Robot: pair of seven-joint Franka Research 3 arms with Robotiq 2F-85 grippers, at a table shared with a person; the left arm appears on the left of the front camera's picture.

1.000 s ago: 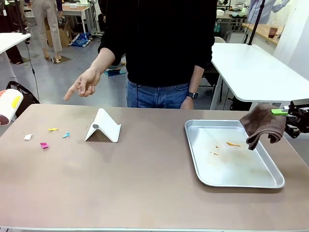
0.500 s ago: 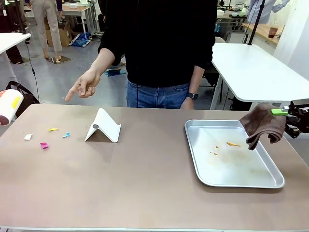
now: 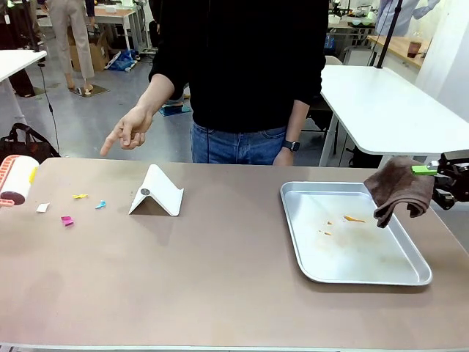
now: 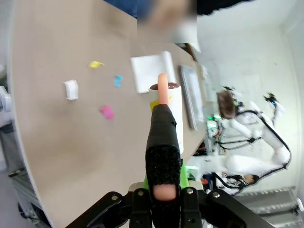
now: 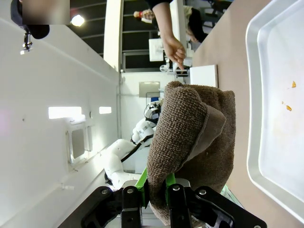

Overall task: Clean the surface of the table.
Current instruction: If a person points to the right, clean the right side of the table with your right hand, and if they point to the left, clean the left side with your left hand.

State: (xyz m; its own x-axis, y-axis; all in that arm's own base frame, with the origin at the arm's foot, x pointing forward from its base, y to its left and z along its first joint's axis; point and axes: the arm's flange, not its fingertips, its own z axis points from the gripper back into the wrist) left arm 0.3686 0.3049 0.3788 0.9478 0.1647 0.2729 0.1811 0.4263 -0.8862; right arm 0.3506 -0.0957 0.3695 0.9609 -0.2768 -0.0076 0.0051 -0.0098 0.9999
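Since a second ago the roller (image 3: pixel 18 180) is dropping toward the bench (image 3: pixel 220 279), which is spanning the foreground. The left claw (image 4: pixel 164 192) is clamping the roller's handle. The right claw (image 5: pixel 156 187) is gripping a cloth (image 3: pixel 399 191) over the tray (image 3: pixel 418 277). Step: probably starting on the scraps (image 3: pixel 67 220). Next: pressing the roller flat, rolling across them.

Matte table (image 3: pixel 220 286), shiny metal tray (image 3: pixel 292 224), nubby cloth (image 3: pixel 399 189)

Bright, even light casts soft shadows on the bench (image 3: pixel 220 293). The left wrist view blurs toward 12 o'clock.
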